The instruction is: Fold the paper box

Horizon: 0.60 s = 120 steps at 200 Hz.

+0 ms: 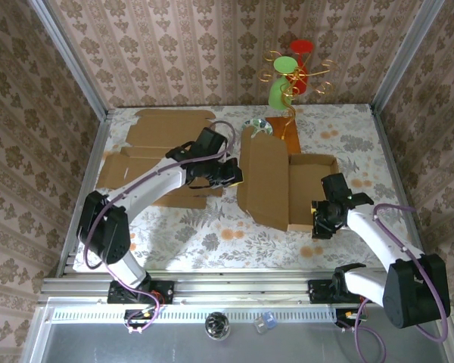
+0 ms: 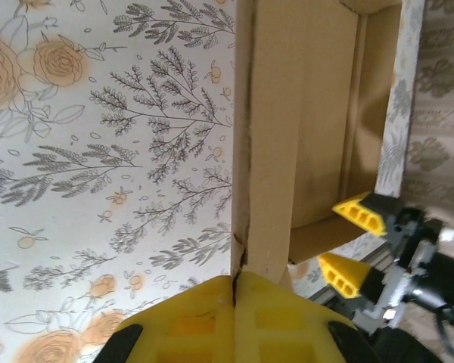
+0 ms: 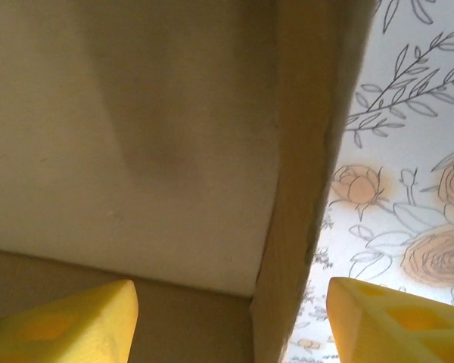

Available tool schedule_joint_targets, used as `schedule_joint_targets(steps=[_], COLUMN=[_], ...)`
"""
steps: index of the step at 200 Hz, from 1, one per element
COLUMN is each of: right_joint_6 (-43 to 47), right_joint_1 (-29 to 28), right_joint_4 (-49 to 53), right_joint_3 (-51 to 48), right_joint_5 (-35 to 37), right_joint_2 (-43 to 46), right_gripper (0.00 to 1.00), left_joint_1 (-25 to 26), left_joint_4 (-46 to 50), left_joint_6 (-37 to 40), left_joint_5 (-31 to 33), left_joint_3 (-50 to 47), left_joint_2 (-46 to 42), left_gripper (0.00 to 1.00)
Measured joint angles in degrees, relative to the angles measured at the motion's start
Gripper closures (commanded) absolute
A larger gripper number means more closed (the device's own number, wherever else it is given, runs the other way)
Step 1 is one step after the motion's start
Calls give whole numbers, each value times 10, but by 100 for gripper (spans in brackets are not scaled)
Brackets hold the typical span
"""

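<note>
The brown paper box (image 1: pixel 312 189) lies mid-table, a tray with low walls and a large panel (image 1: pixel 263 181) raised along its left side. My left gripper (image 1: pixel 231 175) is at that panel's left edge. In the left wrist view its yellow fingers (image 2: pixel 238 276) are shut on the thin edge of the cardboard panel (image 2: pixel 287 136). My right gripper (image 1: pixel 321 215) is at the box's near right corner. In the right wrist view it (image 3: pixel 231 302) stands open, its fingers (image 3: pixel 83 325) straddling the box wall (image 3: pixel 303 189) without touching it.
Flat cardboard sheets (image 1: pixel 159 136) lie at the back left, under my left arm. A wire ornament with green and red discs (image 1: pixel 291 76) stands at the back centre by a shiny disc (image 1: pixel 257 125). Wallpapered walls and a metal frame (image 1: pixel 91 174) enclose the table.
</note>
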State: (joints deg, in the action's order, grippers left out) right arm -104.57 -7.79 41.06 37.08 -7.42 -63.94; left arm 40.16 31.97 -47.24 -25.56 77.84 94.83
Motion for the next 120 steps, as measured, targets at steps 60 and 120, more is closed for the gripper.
schedule_joint_targets(steps=[60, 120], right_joint_6=[110, 405], right_joint_1=[-6, -6], right_joint_4=[38, -6], right_joint_3=[90, 193], right_joint_5=[13, 26], right_joint_2=[53, -7], right_gripper=[33, 40], left_joint_1=[-23, -17], left_joint_4=[177, 299], left_joint_6=[171, 345], left_joint_5=[7, 116], left_joint_3=[156, 253], left_joint_2=[56, 84], left_gripper=[100, 100])
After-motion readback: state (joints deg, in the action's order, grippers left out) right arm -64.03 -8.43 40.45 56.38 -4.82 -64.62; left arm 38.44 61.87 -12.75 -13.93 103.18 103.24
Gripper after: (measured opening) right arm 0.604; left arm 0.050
